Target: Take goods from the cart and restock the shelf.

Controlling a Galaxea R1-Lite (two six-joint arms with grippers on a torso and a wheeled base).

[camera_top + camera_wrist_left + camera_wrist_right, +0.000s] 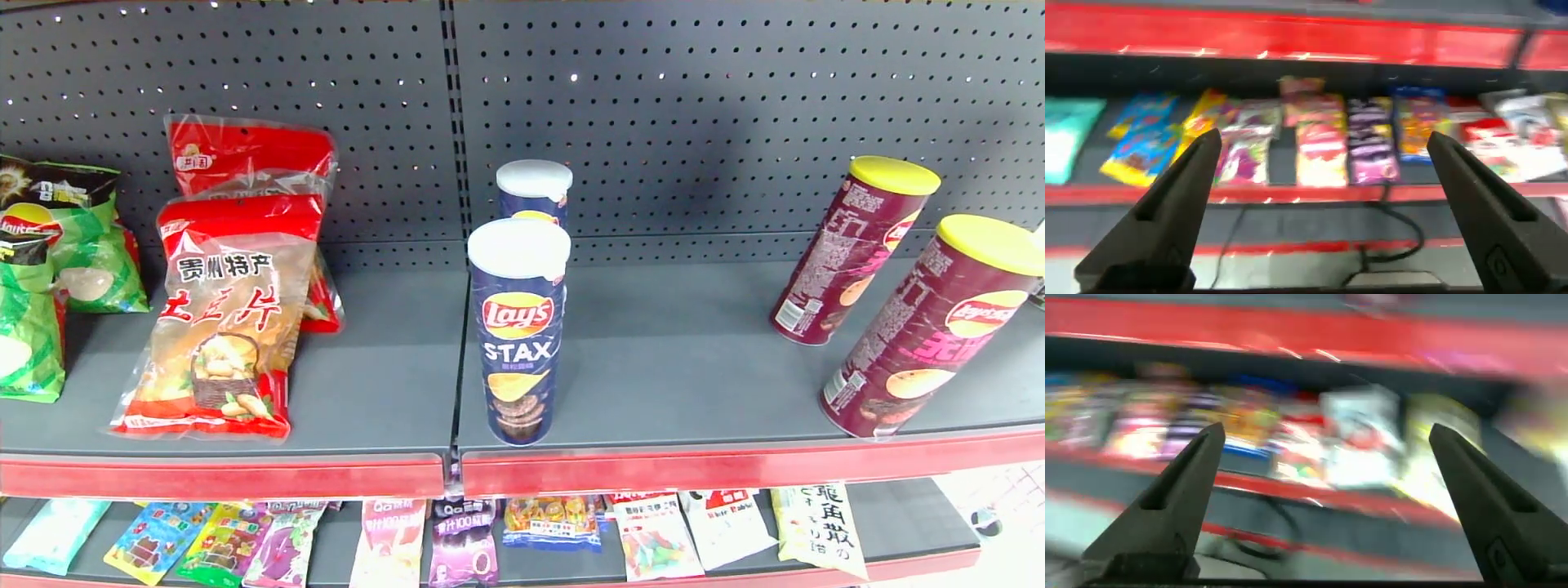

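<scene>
Head view is showing a blue can (517, 331) standing at the shelf (678, 359) lip. Left hand (1323, 137) and right hand (1324, 429) are gaping wide, empty; careless restocking risks toppling it.

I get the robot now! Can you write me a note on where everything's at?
Left gripper: open, empty, facing the small packets.
Right gripper: open, empty too.
Top shelf: green bags, red bags, two blue cans, two purple cans.
Done: those are stocked; nothing is in hand.
Left: fetch goods and fill the gaps beside the cans.
</scene>
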